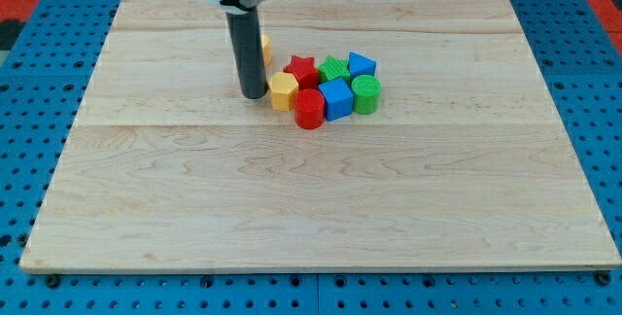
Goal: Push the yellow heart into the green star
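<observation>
A yellow block, likely the yellow heart, shows only as a sliver behind the rod at the view's upper middle. The green star sits in a tight cluster to its right, between a red star and a blue block. My tip rests on the board just left of a yellow hexagon, touching or nearly touching it, and below the hidden yellow block.
In the cluster's front row stand a red cylinder, a blue cube and a green cylinder. The wooden board lies on a blue pegboard surface.
</observation>
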Robot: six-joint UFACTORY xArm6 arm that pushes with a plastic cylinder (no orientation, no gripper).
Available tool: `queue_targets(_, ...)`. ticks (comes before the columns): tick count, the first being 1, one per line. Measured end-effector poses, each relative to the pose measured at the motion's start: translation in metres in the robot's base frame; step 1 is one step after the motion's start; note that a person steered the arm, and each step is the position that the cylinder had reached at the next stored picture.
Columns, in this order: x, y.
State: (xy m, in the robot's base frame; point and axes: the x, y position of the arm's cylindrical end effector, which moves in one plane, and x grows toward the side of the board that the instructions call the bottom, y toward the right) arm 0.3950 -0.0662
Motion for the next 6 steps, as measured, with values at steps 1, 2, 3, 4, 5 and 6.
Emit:
queue_targets(1,-0.006,-0.012)
queue_targets(2,-0.069,-0.069)
queue_targets(3,-0.079,-0.031)
queue_targets(4,-0.079,0.046)
queue_targets(5,-0.098,0.050)
queue_targets(6,-0.113,0.074)
